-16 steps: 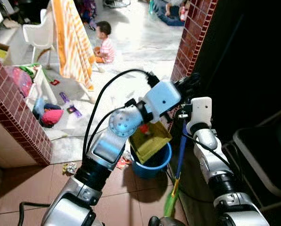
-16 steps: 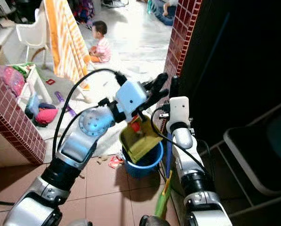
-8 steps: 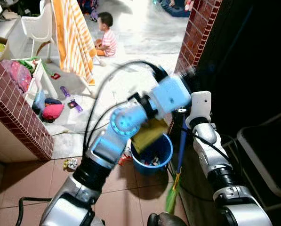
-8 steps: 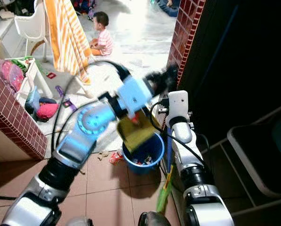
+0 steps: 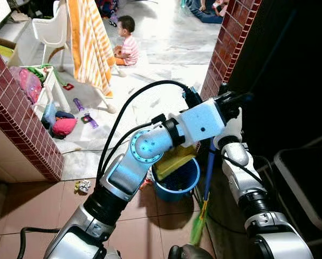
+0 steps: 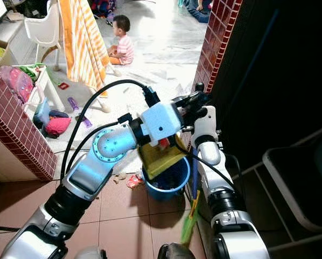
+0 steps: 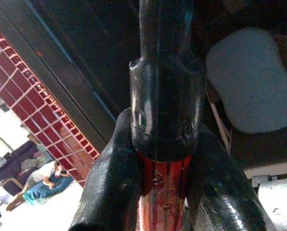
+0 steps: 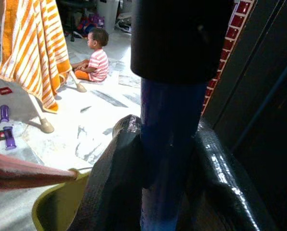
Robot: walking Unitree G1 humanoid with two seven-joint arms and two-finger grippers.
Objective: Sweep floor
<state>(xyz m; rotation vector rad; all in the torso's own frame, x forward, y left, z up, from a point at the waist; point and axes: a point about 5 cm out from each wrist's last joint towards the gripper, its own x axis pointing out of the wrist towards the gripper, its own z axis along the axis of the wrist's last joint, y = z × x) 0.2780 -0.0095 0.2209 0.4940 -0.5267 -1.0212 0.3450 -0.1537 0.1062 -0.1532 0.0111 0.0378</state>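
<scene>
My left gripper (image 7: 162, 192) is shut on the red handle (image 7: 163, 187) of a yellow-green dustpan (image 5: 174, 160). The pan hangs tilted over a blue bucket (image 5: 186, 184) on the tiled floor, its lower edge at the rim. In the eye views the left gripper (image 6: 189, 101) reaches across to the dark doorway beside the brick pillar. My right gripper (image 8: 167, 159) is shut on the blue broom handle (image 5: 208, 167). The broom stands nearly upright just right of the bucket, with its green head (image 5: 197, 229) on the floor.
A child (image 5: 127, 46) sits on the pale floor beyond, near an orange striped towel (image 5: 90, 43) and a white chair (image 5: 50, 29). A brick wall (image 5: 20, 124) stands at left, with toys behind it. Crumpled litter (image 5: 82, 186) lies on the tiles. A dark cabinet (image 5: 301, 178) is at right.
My left arm swung with the dustpan over the bucket, and the pan now sits slightly higher against the rim. The right arm and the broom have stayed put. The camera shifted slightly.
</scene>
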